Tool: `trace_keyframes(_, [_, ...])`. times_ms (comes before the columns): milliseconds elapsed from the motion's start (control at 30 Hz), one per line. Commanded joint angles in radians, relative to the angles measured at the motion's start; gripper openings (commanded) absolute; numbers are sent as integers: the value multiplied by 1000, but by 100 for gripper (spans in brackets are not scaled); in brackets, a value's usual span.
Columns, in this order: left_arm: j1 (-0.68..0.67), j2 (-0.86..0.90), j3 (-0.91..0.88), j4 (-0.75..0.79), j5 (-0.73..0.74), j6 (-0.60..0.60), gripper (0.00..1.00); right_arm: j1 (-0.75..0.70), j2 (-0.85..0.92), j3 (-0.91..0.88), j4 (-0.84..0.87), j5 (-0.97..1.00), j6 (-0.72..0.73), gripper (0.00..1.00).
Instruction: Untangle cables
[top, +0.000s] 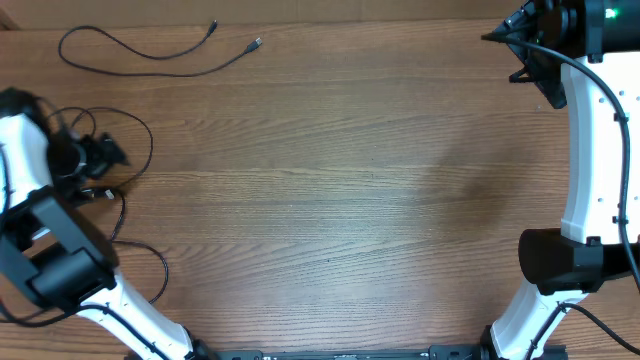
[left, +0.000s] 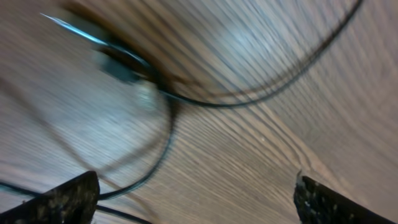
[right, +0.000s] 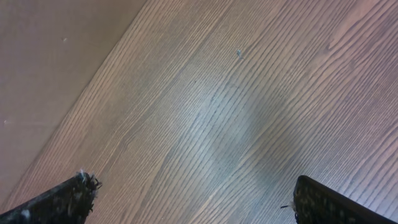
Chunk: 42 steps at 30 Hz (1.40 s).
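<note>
One cable (top: 200, 72) lies alone, far left. The rest, a tangle (left: 211, 106), sits at left edge under L claw (left: 196, 202), wide open, empty. R claw (right: 193, 199) far right, open, empty. Step: splitting tangle. Next prob: pinch one strand, drag clear.

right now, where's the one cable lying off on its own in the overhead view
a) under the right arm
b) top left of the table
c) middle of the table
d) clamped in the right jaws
b: the lone cable lies loose at the top left of the table.
</note>
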Motion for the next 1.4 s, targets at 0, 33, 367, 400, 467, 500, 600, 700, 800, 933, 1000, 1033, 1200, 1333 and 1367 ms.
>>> trace_keyframes(0, [-61, 4, -89, 40, -149, 23, 100, -2, 0, 10, 2, 14, -3, 100])
trace_keyframes(33, [-76, 4, -117, 64, -198, 23, 100, -2, 0, 10, 2, 14, -3, 100])
trace_keyframes(367, [-97, 4, -201, 136, -286, 14, 70, -2, 0, 10, 2, 14, -3, 100])
trace_keyframes(400, [-97, 4, -212, 148, -280, 15, 70, -2, 0, 10, 2, 14, -3, 100])
trace_keyframes(467, [-98, 4, -232, 158, -278, 15, 69, -2, 0, 10, 2, 14, -3, 100])
trace_keyframes(500, [-98, 4, -240, 164, -279, 15, 58, -2, 0, 10, 2, 14, -3, 100])
trace_keyframes(600, [-97, 4, -256, 176, -278, 3, 54, -2, 0, 10, 2, 14, -3, 100])
trace_keyframes(700, [-97, 4, -278, 209, -278, 4, 50, -2, 0, 10, 2, 14, -3, 100])
trace_keyframes(800, [-97, 4, -287, 205, -278, 4, 26, -2, 0, 10, 2, 14, -3, 100])
trace_keyframes(933, [-98, 4, -286, 137, -277, 3, 4, -2, 0, 10, 2, 14, -4, 100])
trace_keyframes(1000, [-98, 3, -286, 101, -278, 4, 4, -2, 0, 10, 2, 14, -3, 100])
trace_keyframes(1033, [-98, 3, -286, 90, -278, 3, 4, -2, 0, 10, 2, 14, -3, 100])
trace_keyframes(1200, [-98, 3, -284, 66, -278, -50, 4, -2, 0, 10, 2, 14, -3, 100])
trace_keyframes(1333, [-98, 3, -232, 32, -274, -51, 4, -2, 0, 10, 2, 14, -3, 100])
trace_keyframes(1367, [-98, 3, -206, 12, -270, -47, 4, -2, 0, 10, 2, 14, -3, 100])
